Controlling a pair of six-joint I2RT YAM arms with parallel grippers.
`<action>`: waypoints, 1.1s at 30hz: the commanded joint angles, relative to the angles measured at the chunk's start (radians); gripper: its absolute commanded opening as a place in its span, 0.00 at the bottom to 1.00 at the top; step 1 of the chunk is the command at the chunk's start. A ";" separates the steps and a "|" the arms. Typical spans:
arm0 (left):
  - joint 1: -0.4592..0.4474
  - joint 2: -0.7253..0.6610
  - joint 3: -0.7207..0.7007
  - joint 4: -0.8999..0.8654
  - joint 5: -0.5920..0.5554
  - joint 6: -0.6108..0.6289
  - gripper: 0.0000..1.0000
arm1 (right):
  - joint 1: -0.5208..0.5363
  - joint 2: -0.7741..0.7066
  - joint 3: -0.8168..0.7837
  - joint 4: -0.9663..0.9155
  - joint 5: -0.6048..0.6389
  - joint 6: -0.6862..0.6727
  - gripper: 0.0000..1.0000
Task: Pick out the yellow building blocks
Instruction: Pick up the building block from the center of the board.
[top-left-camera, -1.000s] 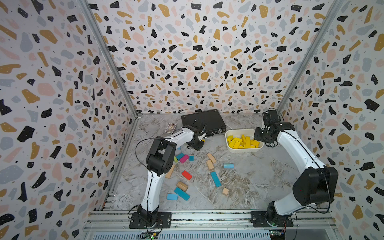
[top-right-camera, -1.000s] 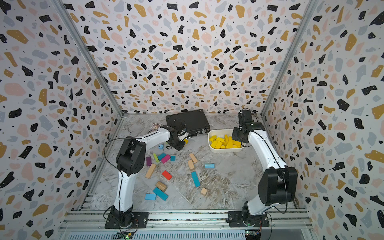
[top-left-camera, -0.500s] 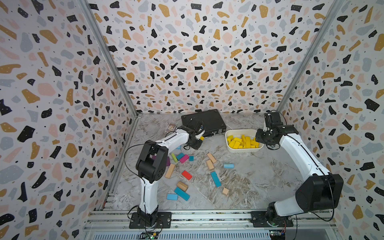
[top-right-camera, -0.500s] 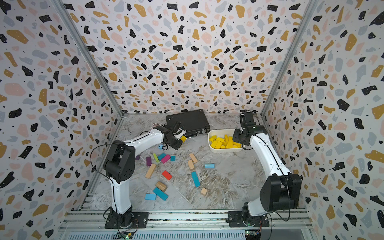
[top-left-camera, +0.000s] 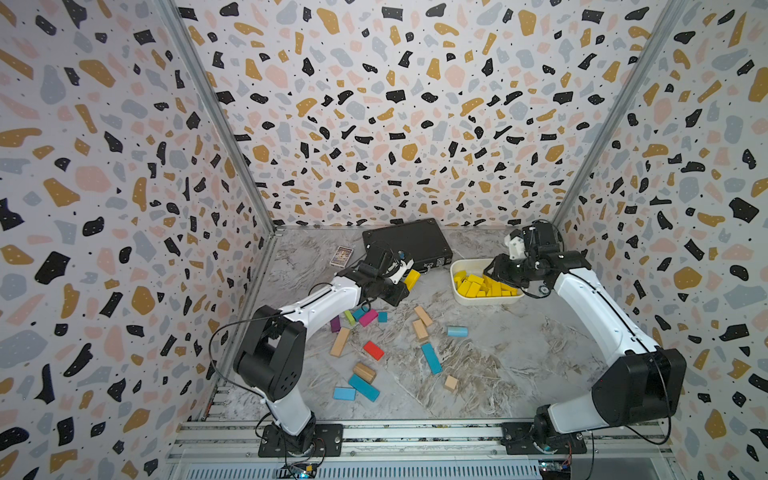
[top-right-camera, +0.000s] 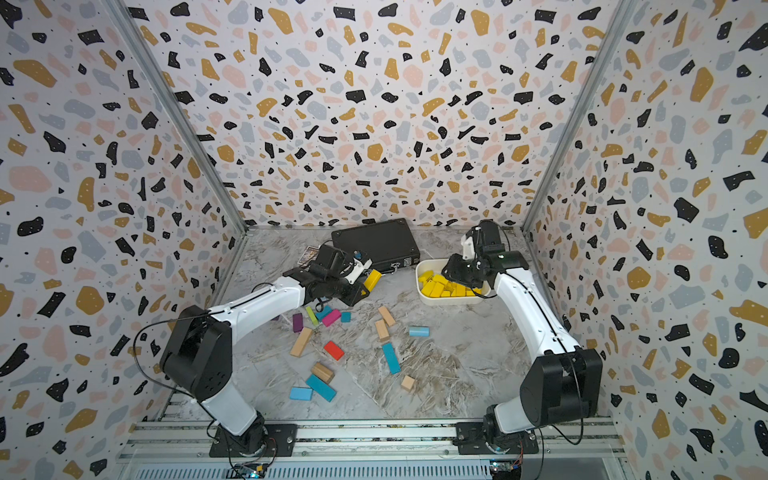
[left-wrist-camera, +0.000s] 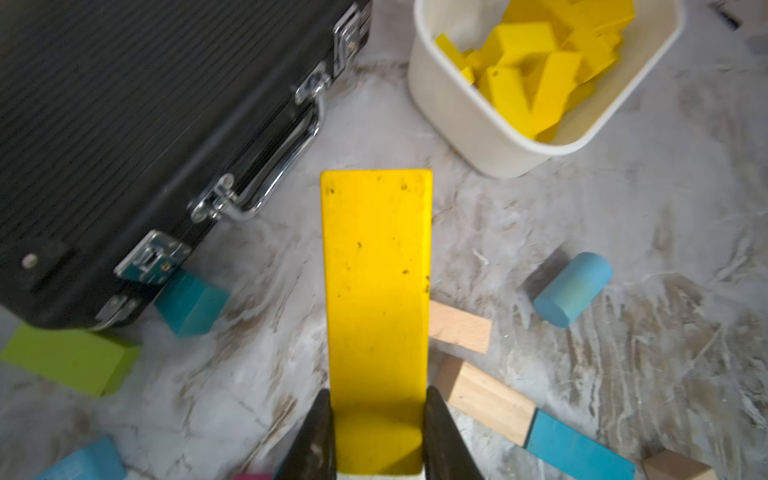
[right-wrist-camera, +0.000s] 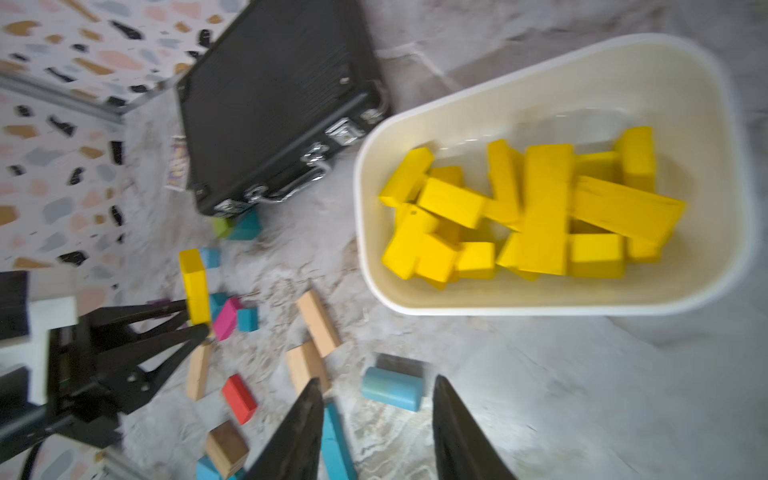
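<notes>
My left gripper is shut on one end of a long yellow building block, which hangs above the table between the black case and the white tray; it shows in both top views. The fingers press on its two long sides. Several yellow building blocks lie piled in the white tray, also seen in the right wrist view. My right gripper is open with nothing between its fingers, and it hovers over the tray's right end.
A black case lies at the back, with a small card to its left. Loose tan, blue, red, magenta, green and purple blocks are scattered over the middle, among them a blue cylinder and a red block.
My left gripper has risen from the table by the case with the yellow block in it and shifted slightly toward the tray. The right gripper's jaws have widened a little.
</notes>
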 joint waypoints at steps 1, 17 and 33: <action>-0.053 -0.048 -0.062 0.185 0.111 -0.008 0.00 | 0.070 0.014 -0.008 0.135 -0.195 0.060 0.48; -0.122 -0.070 -0.110 0.313 0.156 -0.017 0.00 | 0.169 0.184 0.045 0.111 -0.288 0.090 0.44; -0.135 -0.109 -0.135 0.345 -0.118 -0.086 0.81 | 0.077 0.119 -0.052 0.193 -0.218 0.163 0.00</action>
